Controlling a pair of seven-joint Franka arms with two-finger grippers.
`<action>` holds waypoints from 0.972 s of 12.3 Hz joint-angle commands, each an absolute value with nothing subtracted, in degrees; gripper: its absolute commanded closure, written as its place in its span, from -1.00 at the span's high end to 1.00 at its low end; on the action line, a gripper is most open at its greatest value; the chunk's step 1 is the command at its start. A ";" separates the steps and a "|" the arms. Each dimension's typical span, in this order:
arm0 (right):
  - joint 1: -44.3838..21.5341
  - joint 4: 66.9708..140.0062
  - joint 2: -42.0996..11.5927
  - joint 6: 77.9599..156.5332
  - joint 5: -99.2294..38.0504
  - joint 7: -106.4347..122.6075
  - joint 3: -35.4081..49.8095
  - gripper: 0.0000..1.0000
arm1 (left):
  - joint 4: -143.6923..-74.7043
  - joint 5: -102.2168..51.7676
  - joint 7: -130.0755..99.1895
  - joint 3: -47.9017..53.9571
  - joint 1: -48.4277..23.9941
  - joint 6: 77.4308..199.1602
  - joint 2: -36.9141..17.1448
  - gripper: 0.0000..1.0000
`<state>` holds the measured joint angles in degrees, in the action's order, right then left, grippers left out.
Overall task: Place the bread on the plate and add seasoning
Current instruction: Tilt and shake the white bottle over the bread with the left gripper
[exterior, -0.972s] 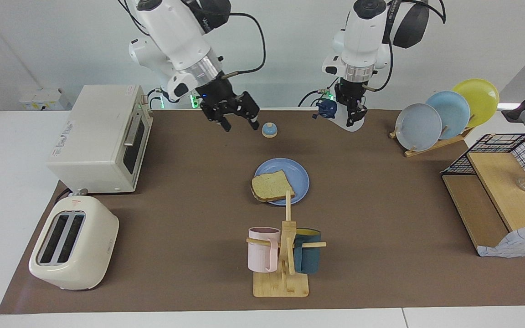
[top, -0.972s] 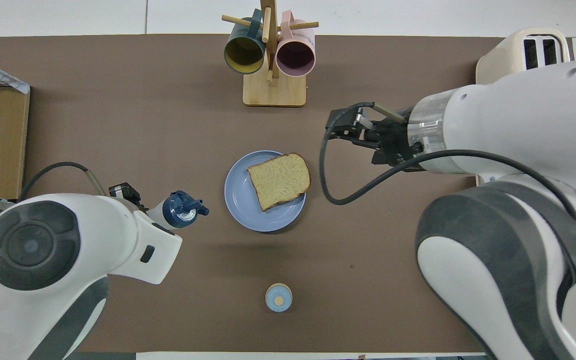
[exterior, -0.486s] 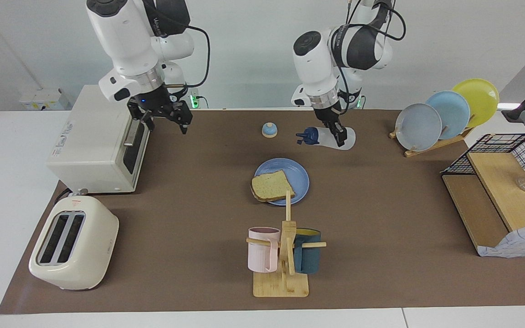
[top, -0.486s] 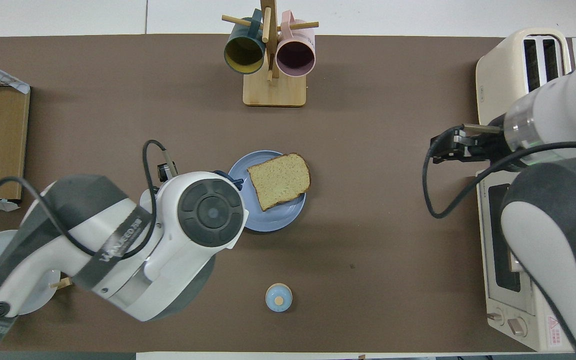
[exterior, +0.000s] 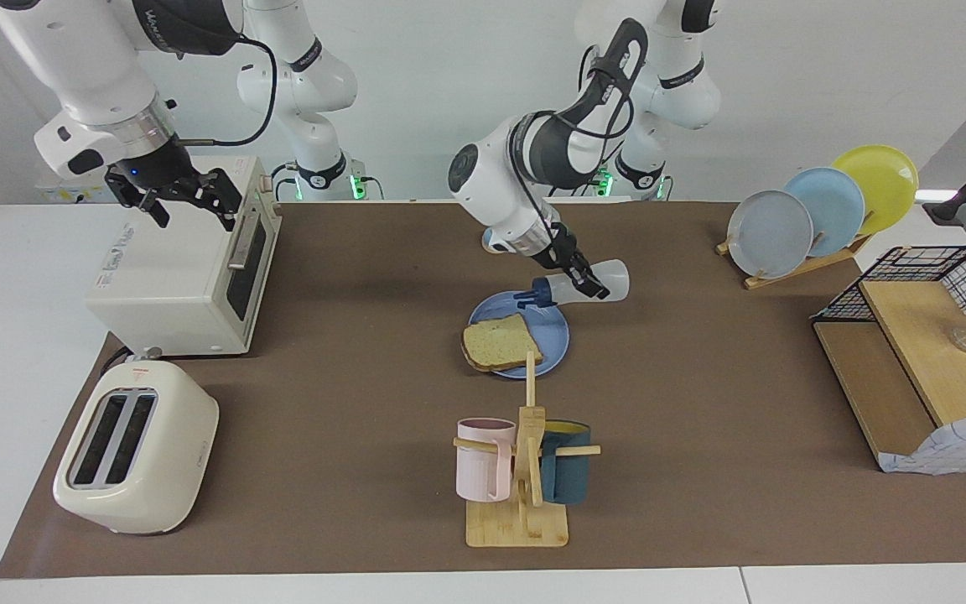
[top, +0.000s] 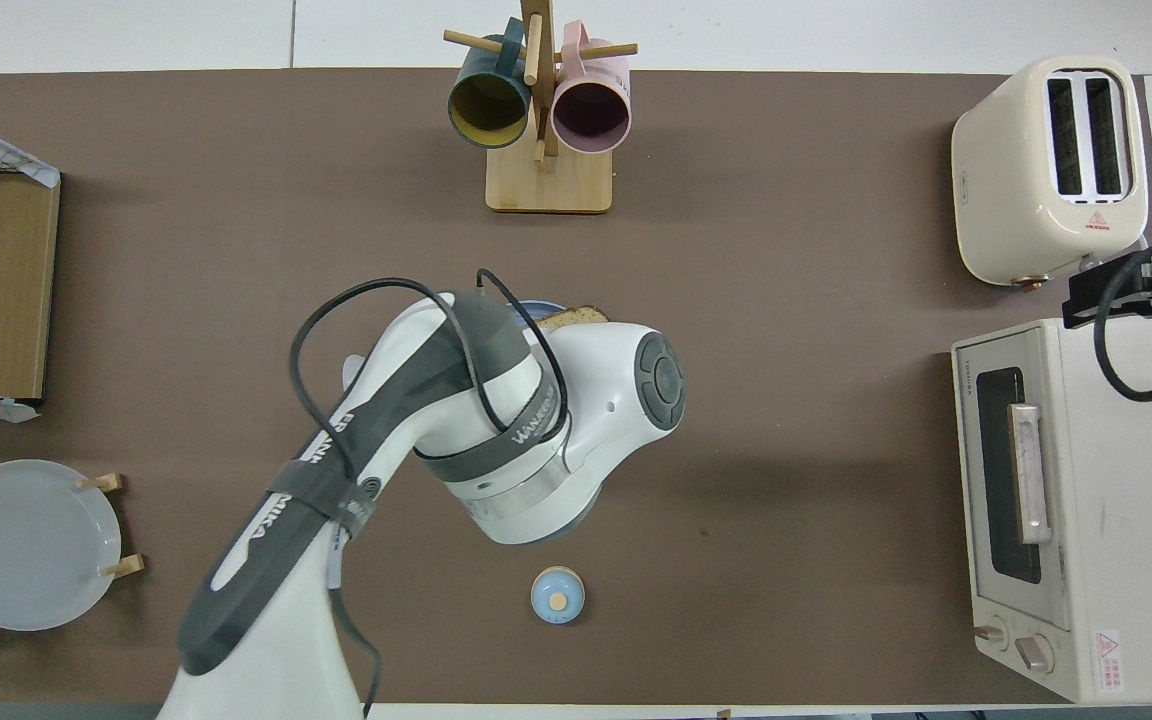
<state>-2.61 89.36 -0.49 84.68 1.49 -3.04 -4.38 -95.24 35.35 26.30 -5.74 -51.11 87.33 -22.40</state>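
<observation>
left gripper [exterior: 585,283] is clamped on the seasoning [exterior: 581,286], holding the frosted white bottle tipped almost flat in the air over the rim of the plate [exterior: 554,325], with the dark navy cap pointing toward the bread [exterior: 500,342] and a little above it. in the overhead view the left arm's wrist covers the bottle and most of the plate, so only a sliver of blue rim and a corner of crust show past it.

right gripper [exterior: 189,195] hangs above the toaster oven [exterior: 185,256] at the right arm's end of the table, jaws spread wide and holding nothing.

toaster oven is the biggest thing on the brown mat, cream with a dark glass door. wooden shelf [exterior: 919,369] with a black wire basket sits at the left arm's end. cream two-slot toaster [exterior: 135,449] stands farther from the robots than the oven. plate rack [exterior: 818,210] holds grey-blue, sky-blue and yellow plates on edge. mug tree [exterior: 523,470] carries a pink mug and a dark teal mug, farther from the robots than the plate.

plate lies mid-table, flat, periwinkle blue. bread lies flat on it, overhanging the rim toward the right arm's end. small blue-domed knob [top: 557,595] on a tan base sits nearer the robots than the plate.
</observation>
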 commanded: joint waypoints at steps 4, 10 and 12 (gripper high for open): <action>-2.11 92.46 1.05 86.05 2.55 -0.27 -5.71 1.00 | -91.23 43.67 26.02 -6.24 -53.79 79.55 -26.01 -1.00; -1.93 91.94 1.23 84.82 1.76 1.05 -7.91 1.00 | -89.12 60.19 26.37 -6.15 -58.62 68.12 -36.39 -1.00; -1.93 92.63 1.40 86.56 1.76 1.05 -8.17 1.00 | -89.38 60.73 26.37 -6.06 -60.02 70.04 -36.39 -1.00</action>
